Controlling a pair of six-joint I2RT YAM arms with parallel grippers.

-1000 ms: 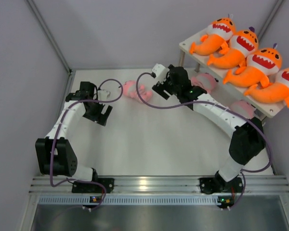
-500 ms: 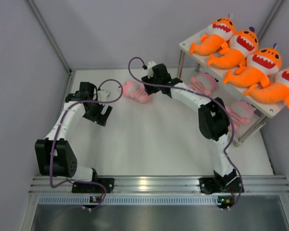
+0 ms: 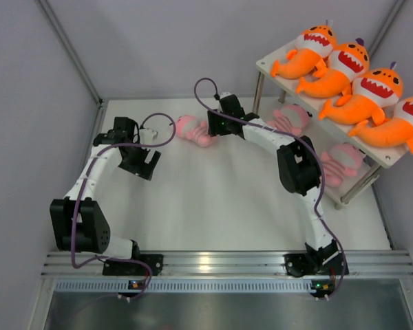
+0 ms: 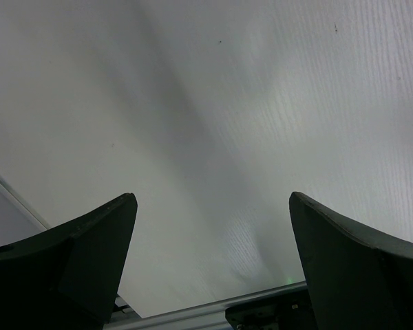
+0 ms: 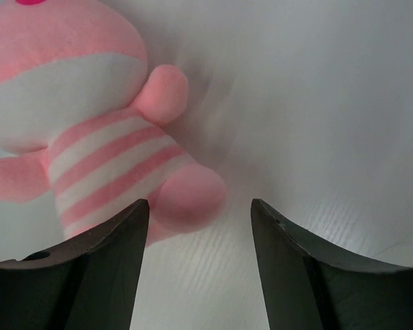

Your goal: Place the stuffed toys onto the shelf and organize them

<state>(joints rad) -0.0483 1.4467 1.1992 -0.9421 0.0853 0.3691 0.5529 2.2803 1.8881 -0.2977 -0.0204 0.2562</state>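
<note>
Stuffed toys are partly put away in the top view. Four orange toys (image 3: 351, 89) lie in a row on the upper board of the shelf (image 3: 265, 64) at the upper right, and two pink toys (image 3: 289, 118) sit on the bench beneath them. A loose pink toy (image 3: 193, 129) lies on the white bench (image 3: 213, 199) at upper centre, and the right arm (image 3: 299, 165) stretches up to it. The step in hand looks like picking up this one. The left arm (image 3: 96, 168) is parked at the left, well apart from any toy. Grey walls (image 3: 158, 48) close the space in, and a metal rail (image 3: 227, 265) runs along the bottom.

In the left wrist view, the left jaws stand wide apart over bare bench (image 4: 227, 103) with a faint wood grain, holding nothing.

In the right wrist view, the right jaws are spread and not gripping. The loose pink toy (image 5: 89, 130) fills the upper left, with one round foot just ahead of the gap, nearer the left tip. The next move probably needs a short advance, shifted left to straddle the body and not just the foot, then a firm close, since soft plush gives.
</note>
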